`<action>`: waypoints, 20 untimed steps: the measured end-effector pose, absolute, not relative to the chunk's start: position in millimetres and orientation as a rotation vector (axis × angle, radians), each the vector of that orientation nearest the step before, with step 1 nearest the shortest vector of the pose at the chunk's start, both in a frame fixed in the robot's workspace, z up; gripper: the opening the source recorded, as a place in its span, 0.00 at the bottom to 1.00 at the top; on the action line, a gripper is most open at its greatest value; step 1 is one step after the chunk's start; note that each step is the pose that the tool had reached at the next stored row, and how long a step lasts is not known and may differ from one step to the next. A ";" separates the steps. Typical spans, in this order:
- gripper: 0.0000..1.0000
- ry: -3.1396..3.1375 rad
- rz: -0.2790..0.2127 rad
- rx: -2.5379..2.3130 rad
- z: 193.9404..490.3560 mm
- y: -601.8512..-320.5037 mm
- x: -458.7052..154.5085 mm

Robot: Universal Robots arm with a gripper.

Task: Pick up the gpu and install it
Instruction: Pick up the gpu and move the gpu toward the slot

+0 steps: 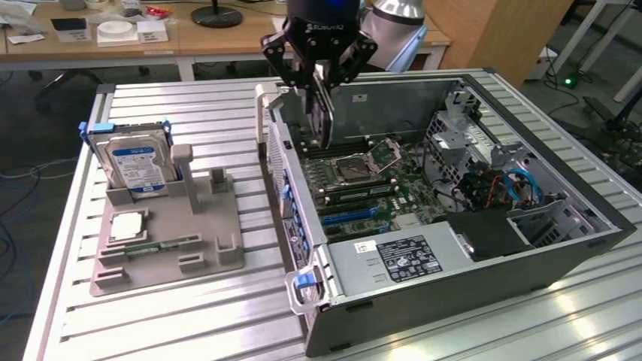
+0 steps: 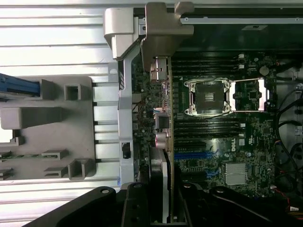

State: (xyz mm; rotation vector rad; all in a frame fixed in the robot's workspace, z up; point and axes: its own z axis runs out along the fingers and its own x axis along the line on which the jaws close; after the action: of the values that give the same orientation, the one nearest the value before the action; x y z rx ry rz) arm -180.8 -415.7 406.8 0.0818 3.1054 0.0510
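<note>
Over on the exterior view's left, the grey holder tray (image 1: 191, 233) sits on the slatted table (image 1: 201, 323). It carries the hard drive (image 1: 137, 167) standing upright at its far end, a square processor chip (image 1: 128, 225) lying flat nearer me, and the narrow memory stick (image 1: 165, 244) lying beside that. No card sits in it.

Moving across, the gripper (image 1: 319, 84) hangs over the far-left corner of the open computer case (image 1: 452, 297). Its fingers are clamped on the gpu (image 1: 321, 120), which hangs edge-down and upright. In the wrist view the gpu (image 2: 162, 189) runs away from the gripper (image 2: 163, 215) just inside the case wall. So I'd say the pick-up is done. The install isn't: the card's lower edge looks clear of the motherboard (image 1: 377, 188), and I can't see it seated in any slot.

Further right, the case lies on its side with the lid off. Inside are the motherboard with its bare processor socket (image 1: 374, 156), the blue expansion slots (image 2: 191, 155), a labelled power supply (image 1: 401, 259) at the near end, and a bundle of cables (image 1: 507, 188) by the drive bays.
</note>
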 end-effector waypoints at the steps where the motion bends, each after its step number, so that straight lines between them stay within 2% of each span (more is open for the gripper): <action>1: 0.28 3.105 0.049 0.082 406.8 -415.7 -179.1; 7: 0.28 3.105 -0.003 0.085 406.7 -415.6 -172.6; 20: 0.28 3.105 -0.004 0.085 406.6 -415.6 -172.3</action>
State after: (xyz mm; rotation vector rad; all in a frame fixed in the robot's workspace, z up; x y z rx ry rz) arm -172.3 -415.6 406.6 0.0850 3.1048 -0.0035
